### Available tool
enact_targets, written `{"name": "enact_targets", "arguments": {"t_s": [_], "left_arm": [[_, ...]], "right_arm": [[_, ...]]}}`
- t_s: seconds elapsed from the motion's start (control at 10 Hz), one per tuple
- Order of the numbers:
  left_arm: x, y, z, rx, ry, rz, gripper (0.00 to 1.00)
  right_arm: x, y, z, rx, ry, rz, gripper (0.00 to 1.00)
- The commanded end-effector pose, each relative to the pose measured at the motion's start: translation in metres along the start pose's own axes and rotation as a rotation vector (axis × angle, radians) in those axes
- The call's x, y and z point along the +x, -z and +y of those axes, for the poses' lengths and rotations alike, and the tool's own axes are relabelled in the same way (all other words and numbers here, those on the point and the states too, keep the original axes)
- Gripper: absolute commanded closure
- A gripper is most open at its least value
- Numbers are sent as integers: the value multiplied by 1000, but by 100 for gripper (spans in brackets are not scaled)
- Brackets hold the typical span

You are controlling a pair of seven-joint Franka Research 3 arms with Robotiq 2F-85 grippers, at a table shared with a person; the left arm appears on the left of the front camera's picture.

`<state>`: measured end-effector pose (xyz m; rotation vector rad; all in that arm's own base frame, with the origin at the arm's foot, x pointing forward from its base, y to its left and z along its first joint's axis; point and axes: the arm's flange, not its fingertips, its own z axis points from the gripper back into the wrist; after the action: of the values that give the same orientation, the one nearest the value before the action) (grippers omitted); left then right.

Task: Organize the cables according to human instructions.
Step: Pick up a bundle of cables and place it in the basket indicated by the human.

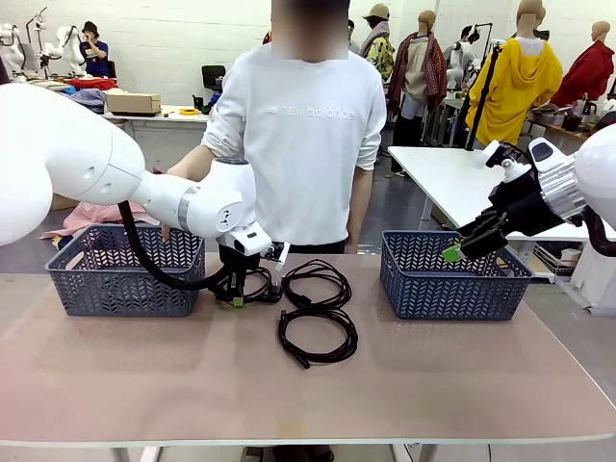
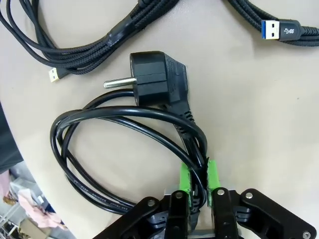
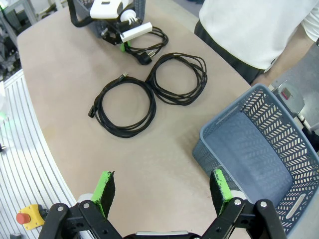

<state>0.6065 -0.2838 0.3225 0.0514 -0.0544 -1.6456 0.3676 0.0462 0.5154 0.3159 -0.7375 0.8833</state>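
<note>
We see our left gripper (image 2: 199, 173) clamped on the glossy black coiled power cord with round plug (image 2: 158, 79) on the beige table (image 2: 259, 129), while our right gripper (image 3: 163, 185) hangs wide open.

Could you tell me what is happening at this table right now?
The robot is sorting cables, with a person standing across the table. Its left gripper is shut on a coiled power cord lying on the table beside the left basket. A second coil and a third coil lie loose in the middle. The right gripper hangs open by the right basket.
</note>
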Motion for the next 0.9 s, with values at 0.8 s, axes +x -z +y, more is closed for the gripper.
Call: {"name": "enact_targets", "arguments": {"t_s": [0.8], "left_arm": [[-6, -135, -9, 157, -42, -86, 100]], "right_arm": [[-1, 1, -2, 15, -8, -18, 0]]}}
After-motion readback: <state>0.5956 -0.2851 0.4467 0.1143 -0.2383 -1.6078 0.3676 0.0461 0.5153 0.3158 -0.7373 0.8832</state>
